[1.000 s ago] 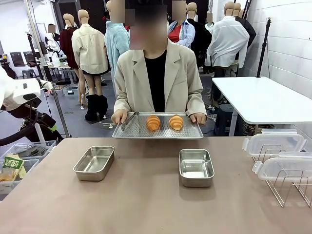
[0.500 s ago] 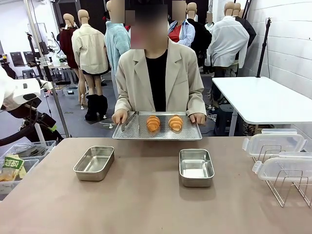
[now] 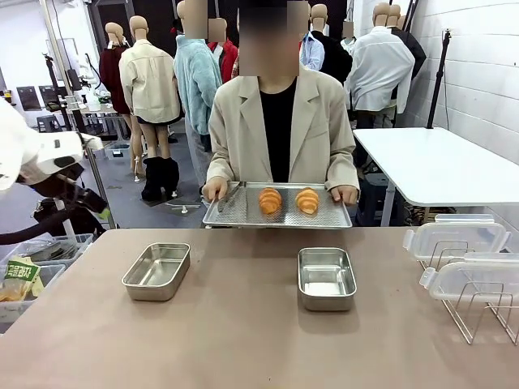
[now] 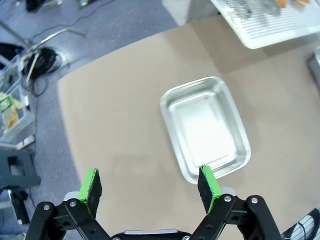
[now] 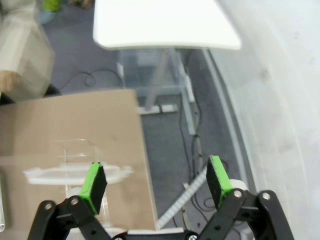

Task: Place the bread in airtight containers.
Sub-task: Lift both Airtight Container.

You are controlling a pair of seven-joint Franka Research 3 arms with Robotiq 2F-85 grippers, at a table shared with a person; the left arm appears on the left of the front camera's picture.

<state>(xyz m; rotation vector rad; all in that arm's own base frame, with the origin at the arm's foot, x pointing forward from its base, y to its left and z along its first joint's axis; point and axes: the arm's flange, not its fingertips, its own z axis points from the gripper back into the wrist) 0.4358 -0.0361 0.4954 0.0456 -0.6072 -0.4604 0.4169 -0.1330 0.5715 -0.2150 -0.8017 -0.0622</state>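
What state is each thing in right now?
Left pan: empty, lid off.
Right pan: empty, lid off.
Bread: two pieces on the tray the person holds.
Clear lids: resting on the wire rack.
Left end effector: open, empty.
Right end effector: open, empty.

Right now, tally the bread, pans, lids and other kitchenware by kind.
Pastries: 2
Steel pans: 2
Clear lids: 2
Perforated tray: 1
Tongs: 1
Wire rack: 1
Total: 9

Front faces person (image 3: 280,130) across table (image 3: 243,340); left wrist high above shared pan (image 4: 205,130); right wrist above table edge.
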